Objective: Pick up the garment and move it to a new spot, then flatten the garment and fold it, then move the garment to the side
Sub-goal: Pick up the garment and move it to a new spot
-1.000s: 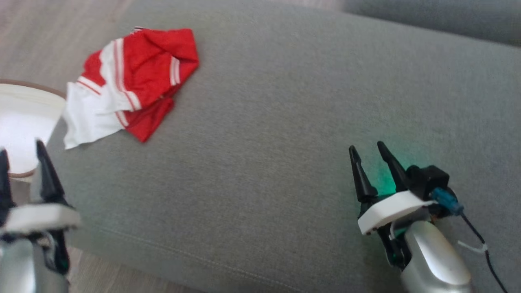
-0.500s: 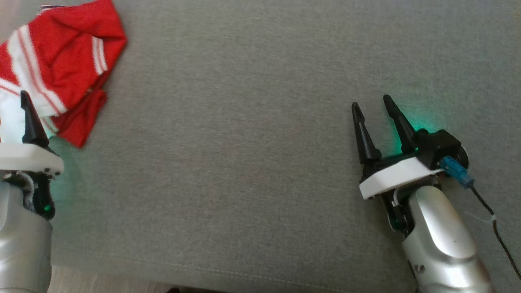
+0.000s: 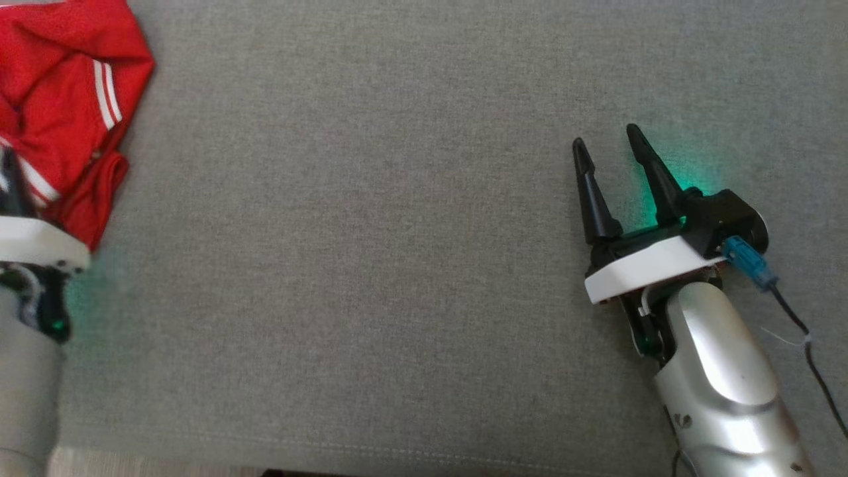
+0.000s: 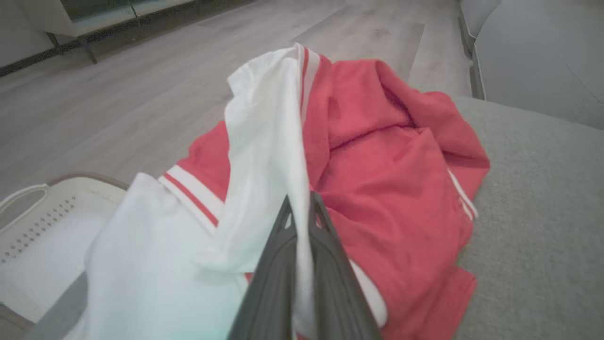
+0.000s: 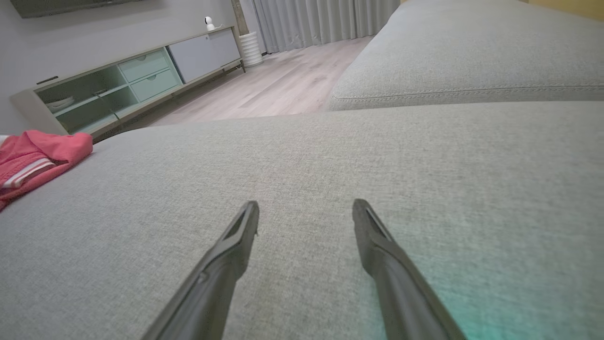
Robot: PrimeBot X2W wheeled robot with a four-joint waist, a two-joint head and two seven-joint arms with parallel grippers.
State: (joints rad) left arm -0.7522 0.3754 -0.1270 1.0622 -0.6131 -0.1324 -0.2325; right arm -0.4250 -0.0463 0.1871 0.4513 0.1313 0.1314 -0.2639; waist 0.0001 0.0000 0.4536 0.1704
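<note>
Basket: a white perforated plastic basket (image 4: 28, 222) sits at the lower left of the left wrist view, on the floor side of the cushion edge. The garment's white panel overlaps its near corner in that view.
Floor: pale wood-plank floor (image 4: 141, 94) lies beyond the basket and the garment.
Garment: the crumpled bright red knit shirt with white striped panels (image 3: 66, 79) lies at the far left end of the cushion, at the upper left of the head view. A white fold (image 4: 264, 156) is raised above the red body.
Left gripper: the left gripper (image 4: 299, 200) is at the garment. Its two dark fingers are pressed together with the white fold pinched between them.
Cushion: the broad grey woven-fabric couch cushion (image 3: 371, 232) carries the garment. A stitched seam runs along its near edge.
Right gripper: the right gripper (image 3: 605, 136) is well apart from the garment, low over bare cushion on the right. Its fingers (image 5: 236, 245) are spread wide and hold nothing. A green glow falls on the fabric beside them.
Connector: a blue plug (image 3: 745, 258) with a black cable sits on the right wrist.
</note>
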